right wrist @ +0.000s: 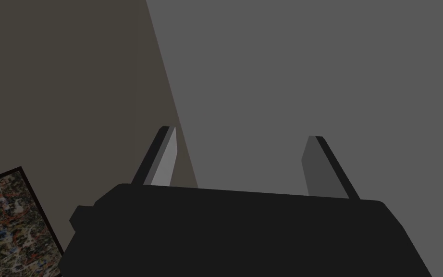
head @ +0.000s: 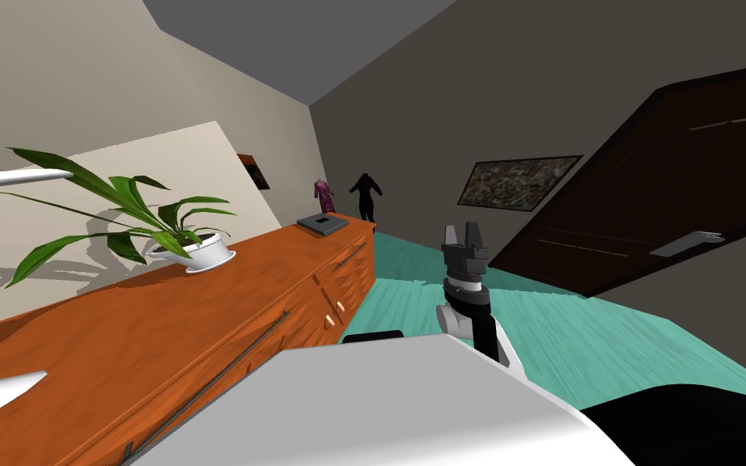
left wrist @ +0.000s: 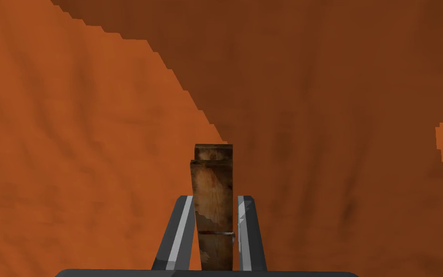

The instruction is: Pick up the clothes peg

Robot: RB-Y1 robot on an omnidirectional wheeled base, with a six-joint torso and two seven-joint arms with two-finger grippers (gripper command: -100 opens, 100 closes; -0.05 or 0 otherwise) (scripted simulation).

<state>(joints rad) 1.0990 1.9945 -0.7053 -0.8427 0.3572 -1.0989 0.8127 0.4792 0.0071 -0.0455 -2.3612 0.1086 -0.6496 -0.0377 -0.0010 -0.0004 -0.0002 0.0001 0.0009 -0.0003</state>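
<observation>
The clothes peg [left wrist: 212, 178] is a small brown wooden piece, standing up between the fingers of my left gripper [left wrist: 214, 197]. Both fingers stand clear of its sides, so the gripper is not yet shut on it. Behind the peg is the orange wooden top of the sideboard [left wrist: 71, 120], partly in shadow. Whether the peg touches that top cannot be told. My right gripper [head: 463, 230] is raised in front of my chest over the floor, away from the sideboard. In its wrist view the right gripper [right wrist: 242, 132] stands open with nothing between its fingers.
The long orange sideboard [head: 161, 324] runs along the wall on my left. It carries a potted plant [head: 197, 251] and, at its far end, a flat grey box [head: 323, 224]. A teal floor [head: 606, 340] lies to the right, and a dark door [head: 671, 186] stands beyond it.
</observation>
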